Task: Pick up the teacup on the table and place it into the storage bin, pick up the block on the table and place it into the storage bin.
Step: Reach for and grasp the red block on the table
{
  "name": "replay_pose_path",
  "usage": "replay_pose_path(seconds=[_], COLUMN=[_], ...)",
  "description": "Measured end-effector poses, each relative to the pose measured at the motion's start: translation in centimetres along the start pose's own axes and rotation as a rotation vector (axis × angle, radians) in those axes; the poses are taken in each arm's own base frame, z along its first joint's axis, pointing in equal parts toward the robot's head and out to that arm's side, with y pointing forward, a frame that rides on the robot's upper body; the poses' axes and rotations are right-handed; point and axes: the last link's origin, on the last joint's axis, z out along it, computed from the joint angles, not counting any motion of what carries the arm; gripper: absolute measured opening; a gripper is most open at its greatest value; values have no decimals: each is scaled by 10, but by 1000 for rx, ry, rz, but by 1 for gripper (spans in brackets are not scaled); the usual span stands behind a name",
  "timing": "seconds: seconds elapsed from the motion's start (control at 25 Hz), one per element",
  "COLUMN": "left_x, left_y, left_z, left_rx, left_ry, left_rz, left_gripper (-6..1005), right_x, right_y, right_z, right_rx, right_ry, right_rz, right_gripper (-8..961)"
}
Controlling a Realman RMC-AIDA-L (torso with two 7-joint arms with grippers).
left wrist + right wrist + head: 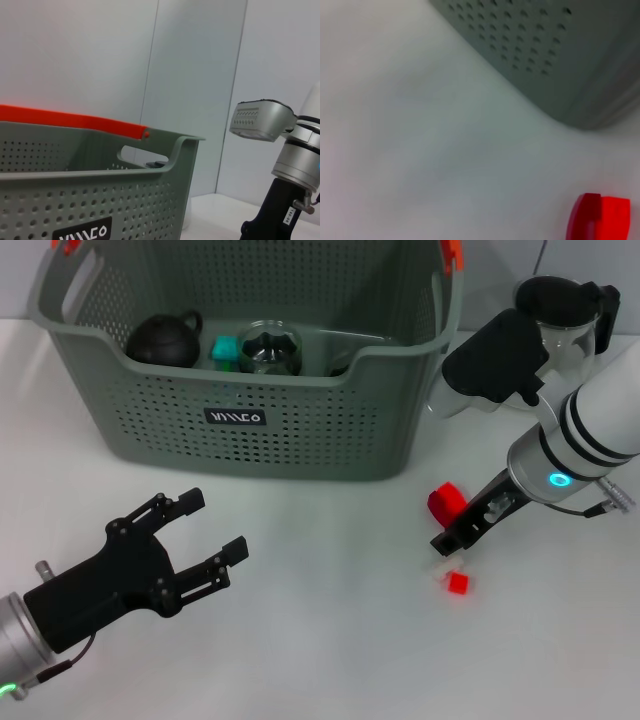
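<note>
The grey-green storage bin (300, 430) stands at the back of the table, and its wall fills the lower left of the left wrist view (100, 200). Inside it lies a glass teacup (268, 348). Right of the bin, a red block (445, 503) rests on the table, and it also shows in the right wrist view (600, 217) near the bin's corner (560, 60). A smaller red cube (457, 583) lies nearer the front. My right gripper (450, 540) is low over the table, right beside the red block. My left gripper (217, 522) hangs open and empty at the front left.
A black teapot (165, 340) and a teal piece (224, 348) also lie in the bin. A glass teapot with a black lid (565, 315) stands at the back right, behind my right arm (295, 165). Orange clips (452, 252) mark the bin's corners.
</note>
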Motion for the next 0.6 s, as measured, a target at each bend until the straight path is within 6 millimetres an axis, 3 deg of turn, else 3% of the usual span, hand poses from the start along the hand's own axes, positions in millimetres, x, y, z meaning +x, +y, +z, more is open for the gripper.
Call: replay_pose_path(seconds=[0.6], left_x=[-1], left_y=[1], left_z=[0], left_rx=[1], left_ry=[0], left_rz=[5], left_gripper=[843], right_x=[2], right_y=[-2], right_z=[4], right_rx=[7], right_ry=[0], right_rz=[59], right_gripper=[470])
